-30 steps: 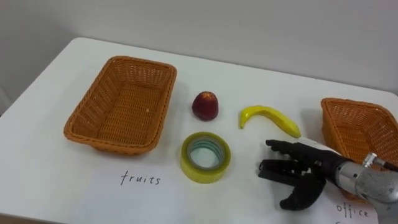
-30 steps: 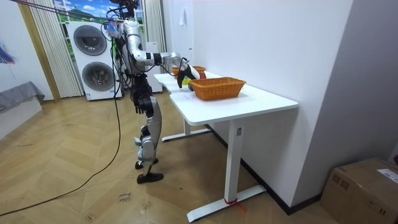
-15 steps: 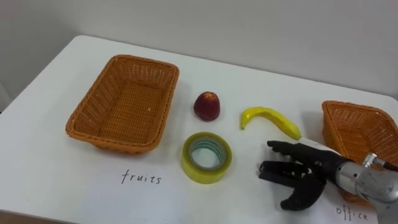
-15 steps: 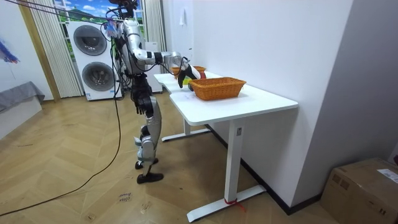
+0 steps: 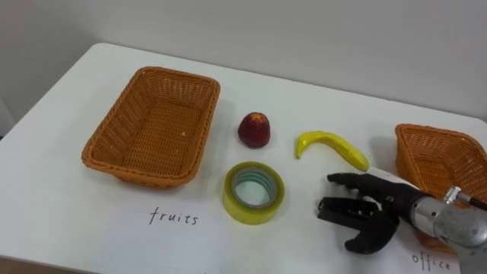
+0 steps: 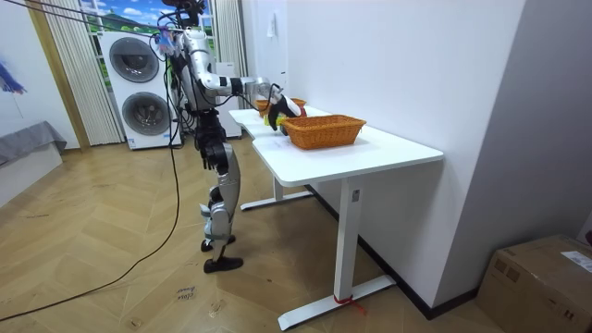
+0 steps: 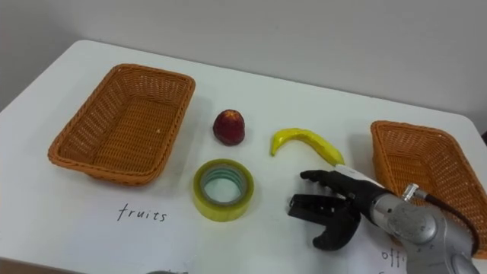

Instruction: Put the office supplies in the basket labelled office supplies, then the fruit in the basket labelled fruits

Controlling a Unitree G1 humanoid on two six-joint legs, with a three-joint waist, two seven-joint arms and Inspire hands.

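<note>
Left basket (image 5: 106,133) is empty; the right basket (image 5: 445,156) shows bare weave. Apple (image 5: 253,130), banana (image 5: 332,146) and tape (image 5: 255,214) lie on the desk (image 5: 61,213) between them. The right hand (image 5: 378,215) hovers beside the tape, fingers (image 5: 346,180) spread, holding nothing.

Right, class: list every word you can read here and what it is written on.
"fruits": handwritten on white paper on the table, before the left orange wicker basket.
"office": handwritten on white paper by the right orange wicker basket.
The yellow tape roll carries no readable text.
</note>
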